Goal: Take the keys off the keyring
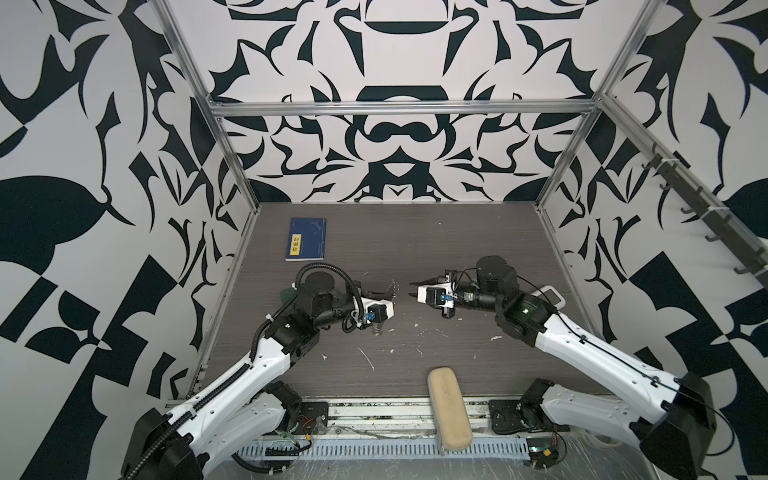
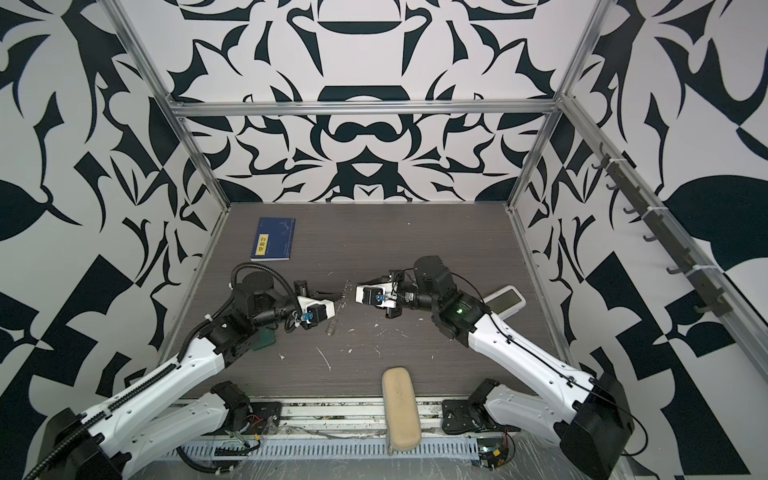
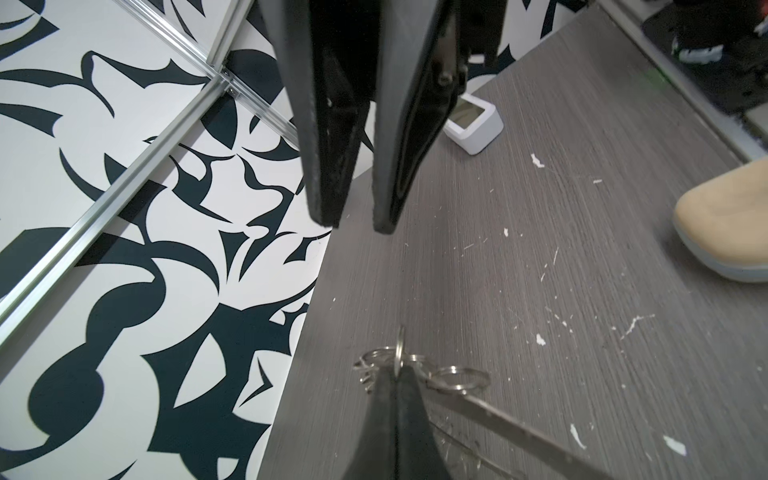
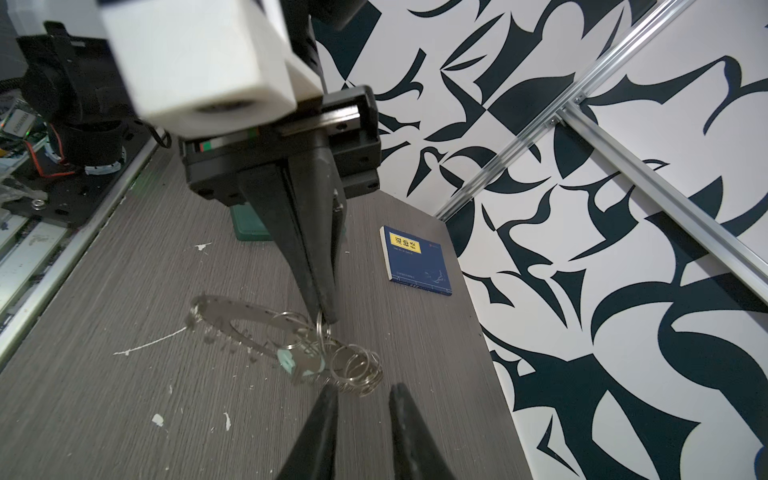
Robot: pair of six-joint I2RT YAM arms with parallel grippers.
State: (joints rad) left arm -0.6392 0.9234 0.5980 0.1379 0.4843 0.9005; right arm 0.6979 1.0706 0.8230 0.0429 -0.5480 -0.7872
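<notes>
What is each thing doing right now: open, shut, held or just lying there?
left gripper: shut on the keyring.
right gripper: open, empty, close to the keys.
keyring: held by the left gripper.
keys: hanging on the keyring, not yet off.
blue book: closed, lying flat.
beige case: closed, at the table's front edge.
white gadget: lying on the table, untouched.

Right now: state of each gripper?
Left gripper: shut on the keyring.
Right gripper: open, holding nothing.
</notes>
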